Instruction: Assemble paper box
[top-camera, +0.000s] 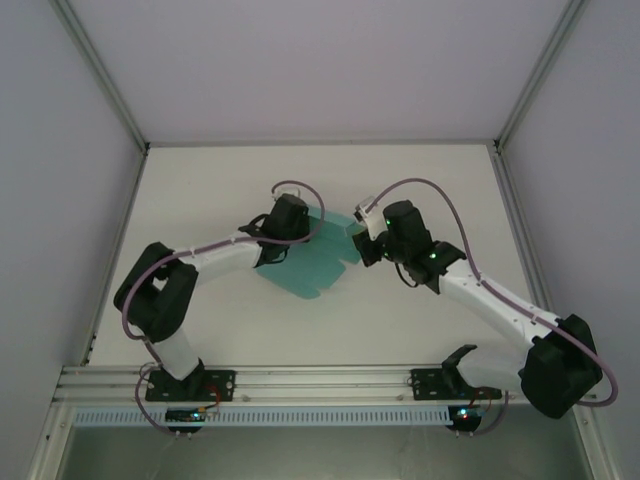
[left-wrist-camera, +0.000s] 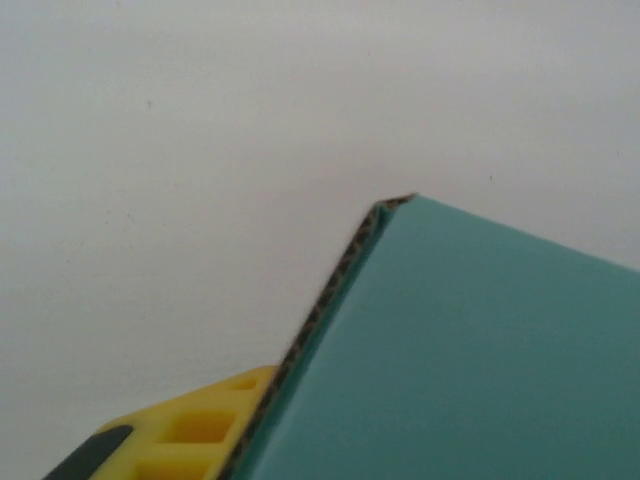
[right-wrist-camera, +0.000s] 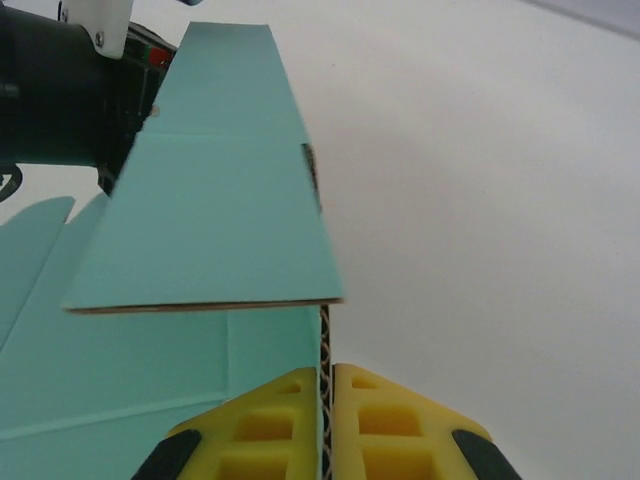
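Now my right pincer (right-wrist-camera: 324, 400) clamps an upright edge of the box (top-camera: 315, 262); whether my left pincer (top-camera: 300, 232) grips another edge, I cannot tell. Counter (top-camera: 420, 190) spreads wide around.

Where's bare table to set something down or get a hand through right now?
Free: far strip of table between back wall and the left arm and right arm; near strip between paper box and front rail. Crowded: centre, where both arms meet at the box.
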